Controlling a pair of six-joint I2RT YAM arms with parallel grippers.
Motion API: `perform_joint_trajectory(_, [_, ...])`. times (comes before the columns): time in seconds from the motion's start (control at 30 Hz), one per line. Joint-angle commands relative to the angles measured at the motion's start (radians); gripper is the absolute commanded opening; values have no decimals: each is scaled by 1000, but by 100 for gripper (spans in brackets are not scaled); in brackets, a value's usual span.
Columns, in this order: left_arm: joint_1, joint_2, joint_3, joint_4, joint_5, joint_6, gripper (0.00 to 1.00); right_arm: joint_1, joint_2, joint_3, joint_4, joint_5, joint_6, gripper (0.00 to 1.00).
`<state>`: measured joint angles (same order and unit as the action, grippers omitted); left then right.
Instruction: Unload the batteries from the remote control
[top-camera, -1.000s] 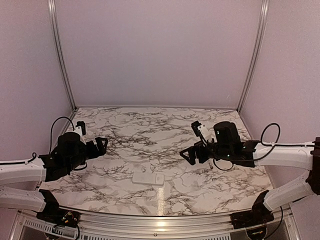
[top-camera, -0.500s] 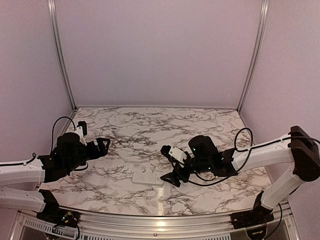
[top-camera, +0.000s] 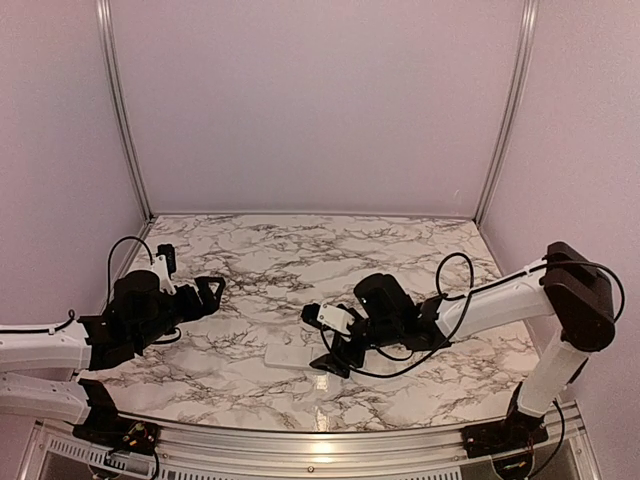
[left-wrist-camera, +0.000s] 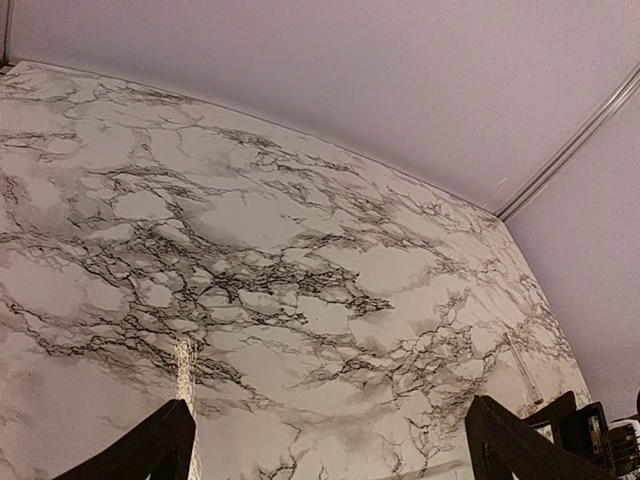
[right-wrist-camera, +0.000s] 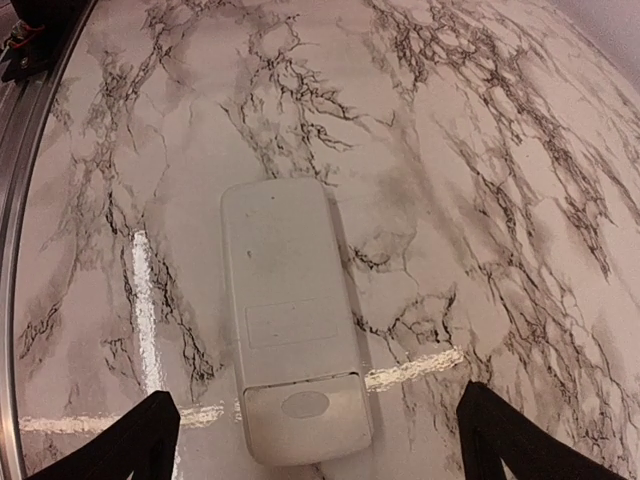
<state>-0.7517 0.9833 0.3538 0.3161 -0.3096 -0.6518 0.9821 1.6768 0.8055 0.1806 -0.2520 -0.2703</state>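
The white remote control (top-camera: 293, 357) lies flat on the marble table near the front middle, back side up. In the right wrist view the remote control (right-wrist-camera: 290, 315) shows its closed back panel (right-wrist-camera: 306, 410) at the near end. My right gripper (top-camera: 333, 362) hangs just over that end, open, its fingertips (right-wrist-camera: 140, 440) wide on either side of the remote (right-wrist-camera: 315, 450). My left gripper (top-camera: 212, 289) is open and empty at the left, over bare table (left-wrist-camera: 325, 450). No batteries show.
The marble table (top-camera: 300, 260) is walled by pale panels at the back and sides. A metal rail (top-camera: 300, 440) runs along the front edge. The right arm's cable (top-camera: 455, 275) loops above its forearm.
My right arm has swung left and down from the right middle to the remote's right end. My left gripper has shifted slightly right. The remote has not moved.
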Motion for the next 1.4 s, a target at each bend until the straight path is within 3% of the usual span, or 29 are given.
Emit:
perform_joint_trajectory(0.0, [-7,-8,-32,39,-34,-12,99,9,42,54,-53,-15,-29,95])
perform_joint_trajectory(0.3, [-8,-3,-36,48,-27,-9,99,36,156,168,-135,-3,-63,95])
perform_joint_trajectory(0.83, [-9,-24,-42,43,-33,-9,99,36,220,220,-159,34,-71,95])
perform_joint_trajectory(1.37, [-8,-31,-43,41,-31,-8,99,37,270,253,-236,24,-79,76])
